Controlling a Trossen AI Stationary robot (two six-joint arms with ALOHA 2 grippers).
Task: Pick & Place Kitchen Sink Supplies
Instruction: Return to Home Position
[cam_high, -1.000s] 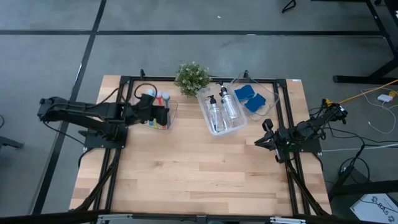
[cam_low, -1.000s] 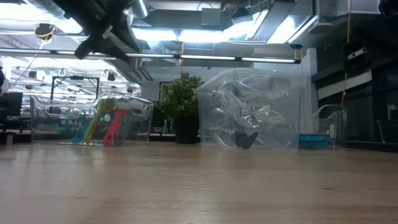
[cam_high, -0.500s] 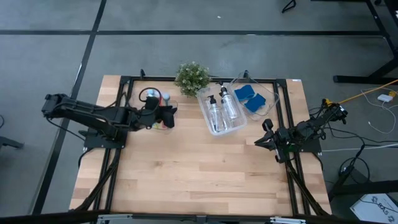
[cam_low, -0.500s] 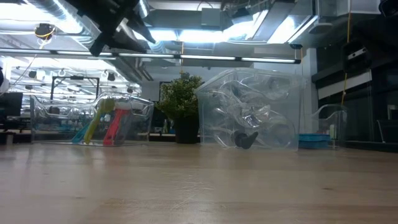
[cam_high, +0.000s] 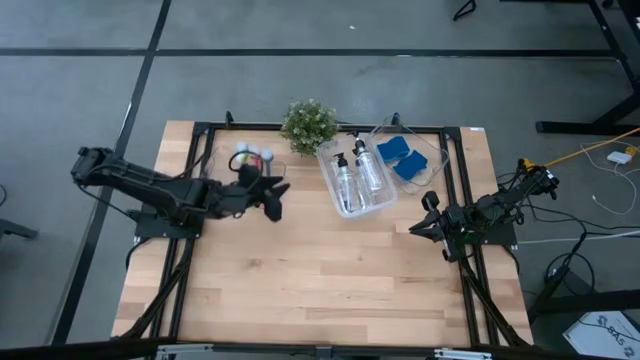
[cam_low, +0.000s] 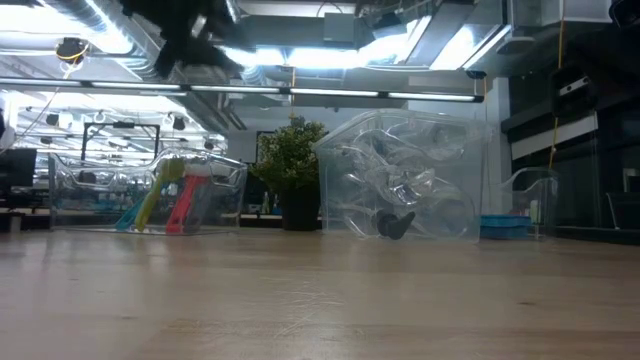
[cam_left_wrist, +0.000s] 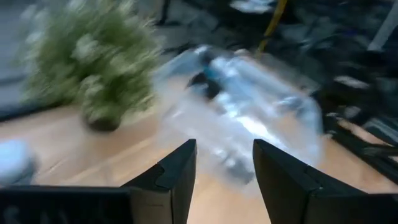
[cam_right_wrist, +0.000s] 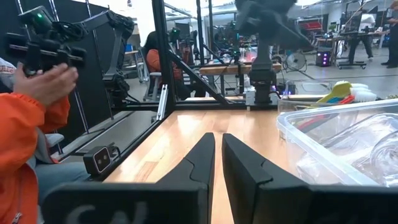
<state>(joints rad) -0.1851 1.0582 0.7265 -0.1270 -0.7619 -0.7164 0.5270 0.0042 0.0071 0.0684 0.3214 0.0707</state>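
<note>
1. The left hand (cam_high: 272, 196) hangs above the table (cam_high: 300, 275), at the near right corner of the left bin (cam_low: 95, 190). Its arm reaches in from the table's left side.
2. In the left wrist view the two fingers stand well apart with nothing between them, so this hand is released. They face the potted plant (cam_left_wrist: 93, 68) and the middle bin (cam_left_wrist: 249, 112).
3. The low view shows this arm only as a dark smear near the top, high above the bins. The hand is well clear of the left bin's rim.
4. The right hand (cam_high: 424, 216) sits at the table's right edge, well apart from all the bins. Its fingers are clenched to a thin slit and grasp nothing.
5. The dish brushes (cam_low: 165, 200) lean inside the left bin. Yellow-green, red and blue handles are visible.
6. Two pump bottles (cam_high: 347, 182) lie side by side in the middle bin.
7. The blue sponges (cam_high: 402, 158) lie in the right bin (cam_high: 436, 160), which touches the middle one.
8. The potted plant stands at the table's far edge, between the left and middle bins.
9. In the right wrist view a person (cam_right_wrist: 25, 130) in an orange sleeve is beyond the table.
</note>
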